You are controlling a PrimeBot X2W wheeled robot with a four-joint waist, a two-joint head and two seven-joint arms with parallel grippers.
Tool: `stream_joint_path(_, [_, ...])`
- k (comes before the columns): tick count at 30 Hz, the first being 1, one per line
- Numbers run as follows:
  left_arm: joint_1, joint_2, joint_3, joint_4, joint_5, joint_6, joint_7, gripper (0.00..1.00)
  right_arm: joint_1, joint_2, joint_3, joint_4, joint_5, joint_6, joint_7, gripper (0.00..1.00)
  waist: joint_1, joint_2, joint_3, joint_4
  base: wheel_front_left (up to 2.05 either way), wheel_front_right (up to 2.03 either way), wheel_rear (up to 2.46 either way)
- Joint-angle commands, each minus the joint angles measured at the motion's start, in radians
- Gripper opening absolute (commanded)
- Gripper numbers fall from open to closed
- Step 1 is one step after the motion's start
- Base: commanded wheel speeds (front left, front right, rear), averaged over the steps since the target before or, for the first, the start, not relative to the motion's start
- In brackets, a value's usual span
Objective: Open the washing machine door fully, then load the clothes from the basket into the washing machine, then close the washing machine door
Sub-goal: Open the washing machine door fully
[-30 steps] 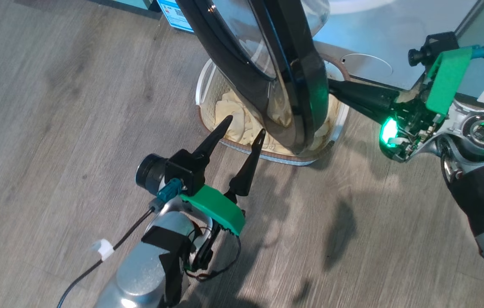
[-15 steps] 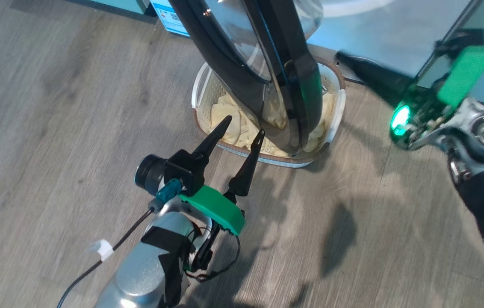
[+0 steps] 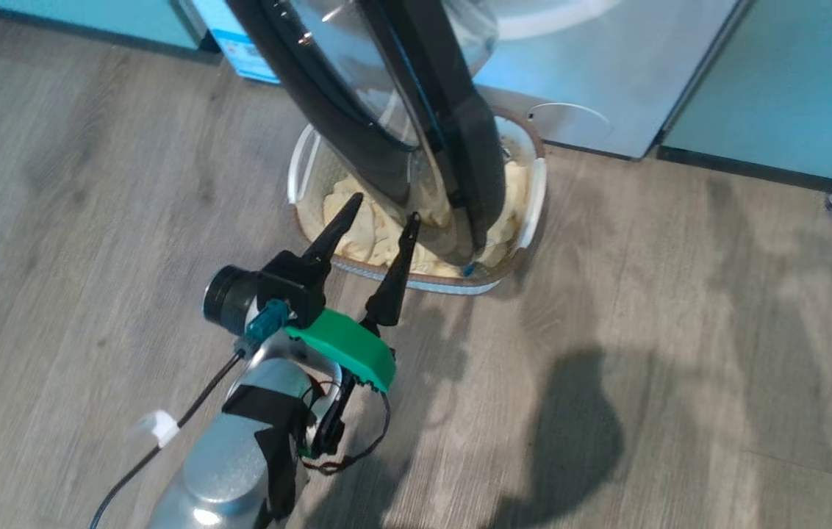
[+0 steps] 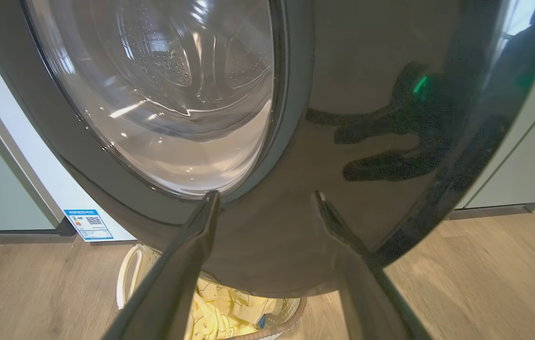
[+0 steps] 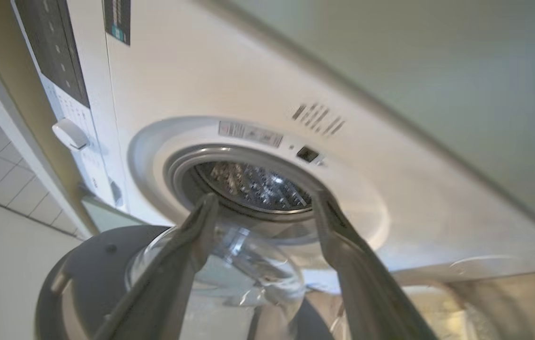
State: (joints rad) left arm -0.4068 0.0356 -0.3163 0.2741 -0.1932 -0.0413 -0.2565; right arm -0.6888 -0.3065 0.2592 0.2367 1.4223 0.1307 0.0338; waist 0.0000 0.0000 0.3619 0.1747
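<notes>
The glossy black-rimmed round glass door (image 3: 467, 147) stands just beyond the left end effector (image 3: 383, 209), its fingers wide and empty. The right end effector (image 5: 265, 197) is likewise spread wide.

The washing machine door (image 3: 460, 147) hangs over the basket (image 3: 537, 198) — clothes (image 3: 375, 239) inside.

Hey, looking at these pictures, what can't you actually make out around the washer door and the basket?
Head view: the washing machine door covers the middle of the clothes in the basket, so their number is unclear.
Left wrist view: print on the blue sticker is too small to read.
Right wrist view: the control panel markings are blurred.
</notes>
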Motion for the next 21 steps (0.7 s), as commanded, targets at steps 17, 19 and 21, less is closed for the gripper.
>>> stream_joint_path(17, [0.075,0.032,0.138,0.020,0.044,-0.024,-0.005,1.00,0.322,-0.005,-0.149,-0.022,-0.884,0.000,-0.295,1.00,0.0000,0.0000,-0.119,-0.106,0.00,0.00,0.00])
stream_joint_path(19, [0.086,0.035,0.146,0.023,0.046,-0.026,-0.005,1.00,0.389,0.022,-0.182,-0.055,-0.956,0.000,-0.295,1.00,0.0000,0.0000,-0.134,-0.111,0.00,0.00,0.00])
stream_joint_path(21, [0.097,0.037,0.156,0.026,0.047,-0.027,-0.005,1.00,0.453,0.049,-0.208,-0.082,-1.006,0.000,-0.295,1.00,0.0000,0.0000,-0.148,-0.115,0.00,0.00,0.00])
